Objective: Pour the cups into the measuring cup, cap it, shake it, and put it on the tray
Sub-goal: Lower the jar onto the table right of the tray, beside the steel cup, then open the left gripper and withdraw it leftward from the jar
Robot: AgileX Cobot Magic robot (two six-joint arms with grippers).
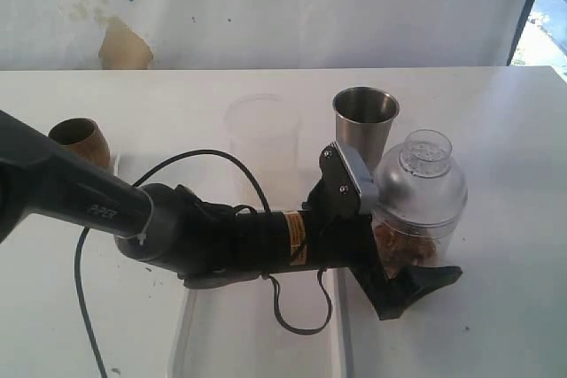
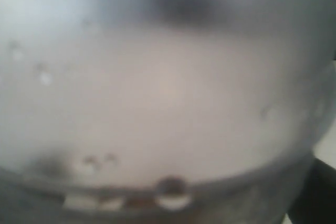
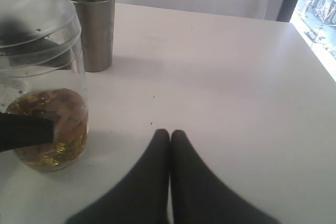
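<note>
Two left jaws of mine straddle the measuring cup [image 1: 423,196] low on its wall, one on the near side, the other hidden behind it. Whether they press or stand slack I cannot tell. My right jaws are pressed together, holding nothing. The measuring cup stands on the worktop [image 1: 505,130] just right of the tray [image 1: 339,343], in front of the tumbler [image 1: 365,126]. It is upright, long axis vertical, with its cap [image 1: 425,152] on top. I judge I should clamp squarely, keep it vertical, and lift clear of the tray's rim.
</note>
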